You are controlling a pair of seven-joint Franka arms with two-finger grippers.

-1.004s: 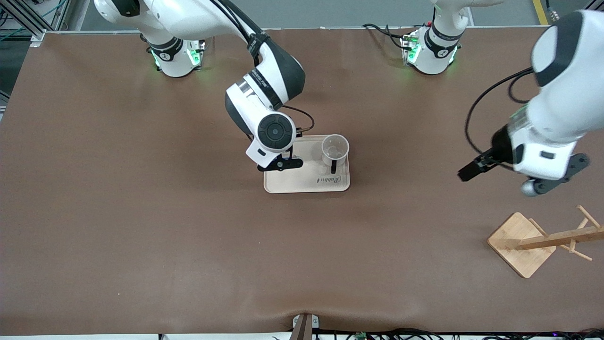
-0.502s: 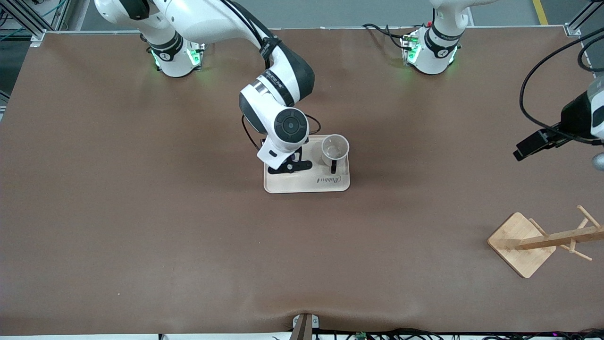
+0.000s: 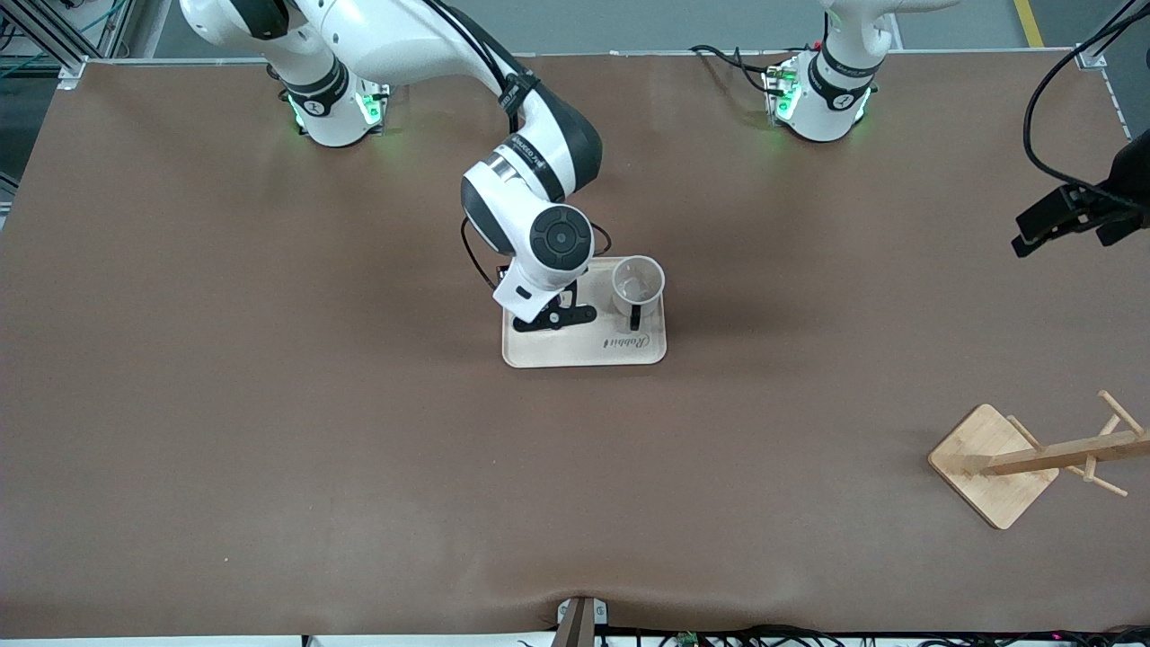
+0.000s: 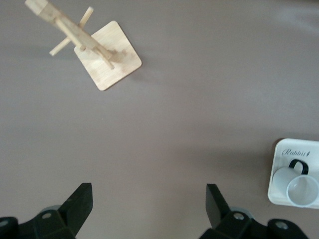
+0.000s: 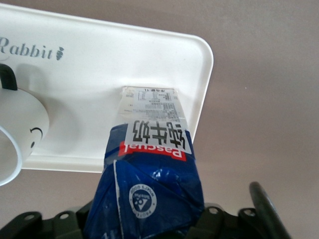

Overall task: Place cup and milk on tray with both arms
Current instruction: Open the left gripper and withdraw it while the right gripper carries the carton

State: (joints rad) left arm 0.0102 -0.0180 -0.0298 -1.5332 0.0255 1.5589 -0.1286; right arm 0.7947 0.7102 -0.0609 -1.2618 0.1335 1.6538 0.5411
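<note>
Milk (image 5: pixel 149 174) on tray (image 5: pixel 124 64); R grip prob. loosening.

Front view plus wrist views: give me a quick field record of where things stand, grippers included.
tray: mid-table, cream, "Rabbit" lettering
cup: upright on tray, toward the left arm's end
milk: standing on tray beside cup, between right gripper's fingers
right gripper: low over tray at the milk; grip unclear
left gripper: open, empty, over bare table at the left arm's end
wooden rack: on table, nearer the front camera than the tray
</note>
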